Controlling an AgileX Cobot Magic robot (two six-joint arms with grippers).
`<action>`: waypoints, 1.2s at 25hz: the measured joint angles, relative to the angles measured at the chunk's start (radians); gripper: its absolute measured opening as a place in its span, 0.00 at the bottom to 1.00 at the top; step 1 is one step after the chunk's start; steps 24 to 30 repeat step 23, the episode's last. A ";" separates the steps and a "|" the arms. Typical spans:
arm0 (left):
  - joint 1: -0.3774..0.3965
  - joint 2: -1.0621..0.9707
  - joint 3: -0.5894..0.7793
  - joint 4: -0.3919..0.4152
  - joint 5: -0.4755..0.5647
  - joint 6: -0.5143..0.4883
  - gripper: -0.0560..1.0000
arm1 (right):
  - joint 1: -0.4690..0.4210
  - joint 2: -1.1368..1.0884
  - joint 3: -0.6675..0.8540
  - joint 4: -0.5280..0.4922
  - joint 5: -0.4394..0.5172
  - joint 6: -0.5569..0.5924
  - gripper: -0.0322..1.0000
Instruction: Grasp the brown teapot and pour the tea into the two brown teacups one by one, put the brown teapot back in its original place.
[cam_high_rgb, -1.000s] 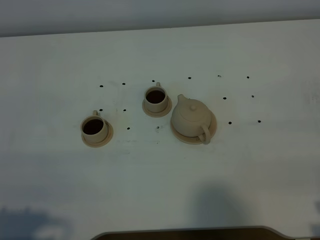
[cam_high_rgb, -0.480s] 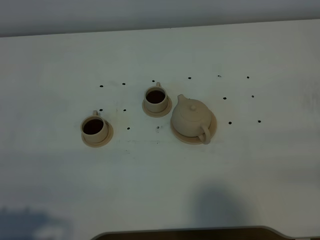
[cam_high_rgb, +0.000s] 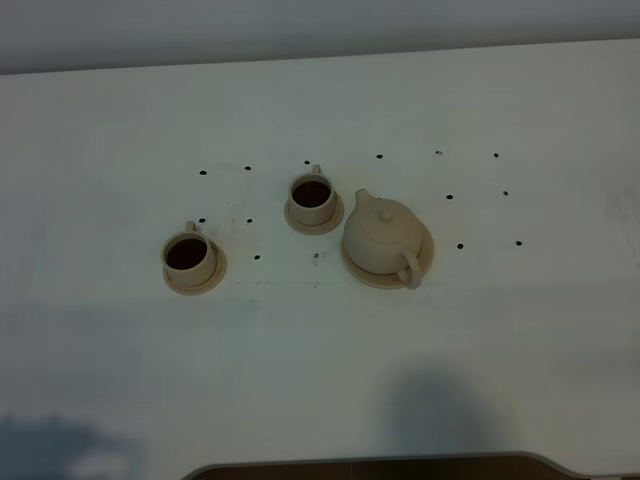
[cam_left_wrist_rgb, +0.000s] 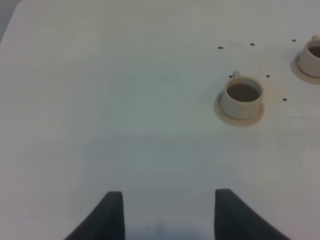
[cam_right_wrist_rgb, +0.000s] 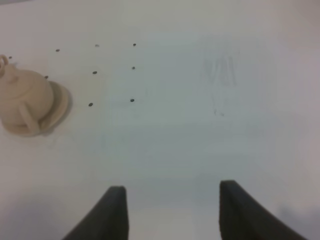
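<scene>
No writing readable on the brown teapot (cam_high_rgb: 383, 236).

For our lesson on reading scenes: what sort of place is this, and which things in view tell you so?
Probably a robot test bench laid out as a tea service: a plain white table marked with small black dots, a teapot on its saucer, and two filled teacups.
</scene>
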 joint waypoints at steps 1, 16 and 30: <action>0.000 0.002 0.000 0.000 0.000 0.000 0.48 | 0.000 0.000 0.000 0.000 0.000 0.000 0.45; 0.000 0.003 0.000 0.000 0.000 0.000 0.48 | 0.000 0.000 0.000 0.026 0.000 0.000 0.45; 0.000 0.003 0.000 0.000 0.000 0.000 0.48 | 0.000 0.000 0.000 0.027 0.000 0.000 0.45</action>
